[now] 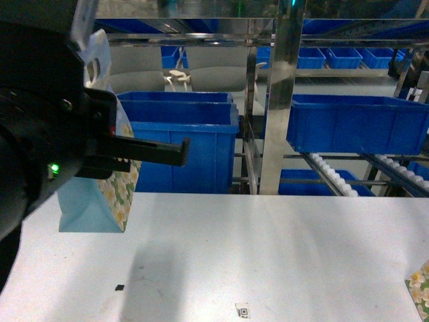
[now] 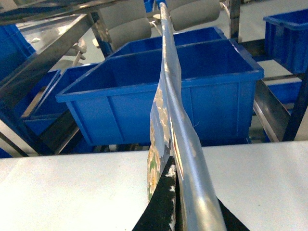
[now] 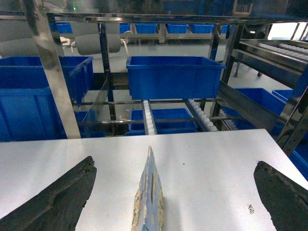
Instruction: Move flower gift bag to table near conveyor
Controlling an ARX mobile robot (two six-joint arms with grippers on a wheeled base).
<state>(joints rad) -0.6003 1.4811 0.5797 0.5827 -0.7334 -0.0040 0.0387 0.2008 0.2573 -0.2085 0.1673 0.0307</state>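
One flower gift bag [image 1: 100, 194] is held upright in the air above the left part of the surface [image 1: 268, 255], its pale aqua side toward the head camera and its flowered face turned right. The left pincer [image 2: 175, 211] is clenched on the bag: in the left wrist view the thin upper edge of the bag runs up from between the dark fingers [image 2: 161, 207], and in the head view a black finger sticks out to the right past the bag. Just behind the bag, beyond the surface edge, sit two large blue bins [image 1: 188, 134] in the steel racking [image 1: 278, 100]. Right of the bag, well apart, the conveyor [image 1: 335, 176] slopes down toward the surface under another blue bin. Near the front edge, right of the bag, lies a small square code sticker [image 1: 242, 310]; its pattern is too small to read. A second flowered bag [image 3: 148, 202] stands edge-on between the right pincer [image 3: 173, 202] fingers, which are spread wide and touch nothing.
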